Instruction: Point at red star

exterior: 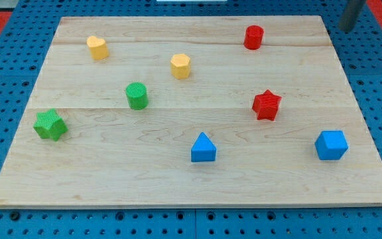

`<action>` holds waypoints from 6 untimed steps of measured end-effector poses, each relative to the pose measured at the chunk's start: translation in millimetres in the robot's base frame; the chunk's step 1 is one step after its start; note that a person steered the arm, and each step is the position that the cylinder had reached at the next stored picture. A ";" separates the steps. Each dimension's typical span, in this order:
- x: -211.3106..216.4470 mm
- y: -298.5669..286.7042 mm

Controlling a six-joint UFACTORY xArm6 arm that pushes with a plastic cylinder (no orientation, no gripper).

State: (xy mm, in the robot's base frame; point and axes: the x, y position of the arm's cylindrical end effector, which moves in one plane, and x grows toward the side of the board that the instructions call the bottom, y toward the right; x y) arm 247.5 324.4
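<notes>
My tip (345, 30) hangs bare at the view's top right, well apart from the squat red star (266, 105).

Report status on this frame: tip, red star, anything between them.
My tip at the view's top right, off the board's corner. Red star right of centre, untouched. Red cylinder up top, off the direct line.

We see the red star (266, 105) lying flat on the wooden board, points spread, ribbed on its sides. It sits right of centre, nearer the board's right edge than its left, roughly mid-depth.
</notes>
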 end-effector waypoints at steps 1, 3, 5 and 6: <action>31.7 -17.4; 118.6 -127.7; 193.2 -137.4; 214.9 -181.2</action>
